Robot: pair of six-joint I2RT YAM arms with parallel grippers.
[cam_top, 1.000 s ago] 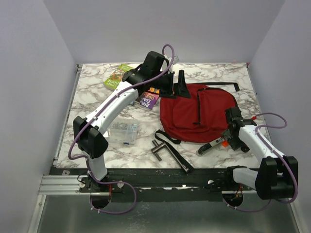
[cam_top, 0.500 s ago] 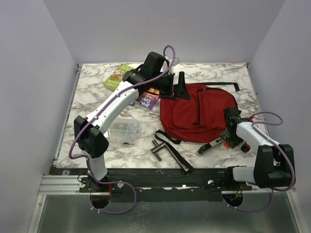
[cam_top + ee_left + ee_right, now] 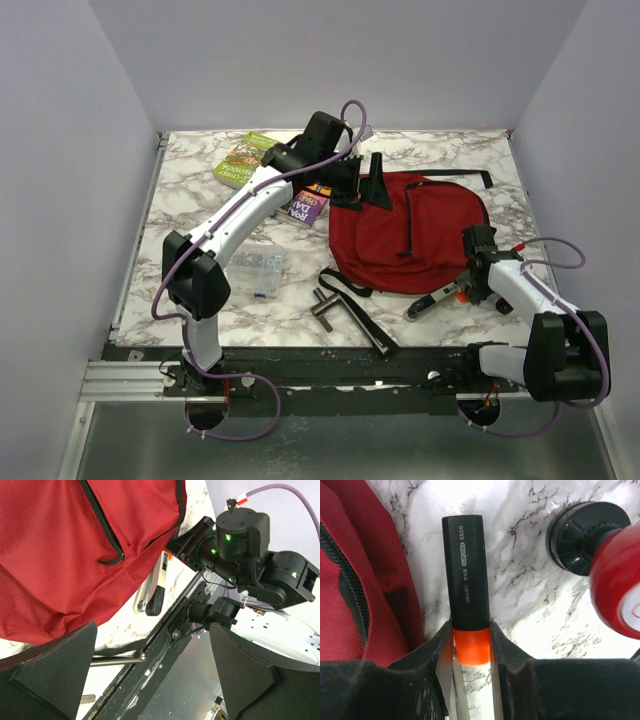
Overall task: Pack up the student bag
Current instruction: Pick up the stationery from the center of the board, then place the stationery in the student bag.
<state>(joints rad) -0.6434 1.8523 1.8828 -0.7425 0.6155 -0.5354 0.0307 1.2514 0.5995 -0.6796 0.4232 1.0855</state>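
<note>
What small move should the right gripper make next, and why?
Probably lift the marker straight up off the marble table: the right gripper straddles its orange section, fingers touching both sides, and the red backpack lies just beside it.

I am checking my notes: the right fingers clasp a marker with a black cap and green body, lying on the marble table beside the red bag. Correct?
The colour is wrong: the marker has an orange body, not green, as the right wrist view shows. The right fingers clasp it on the marble table beside the red bag.
</note>
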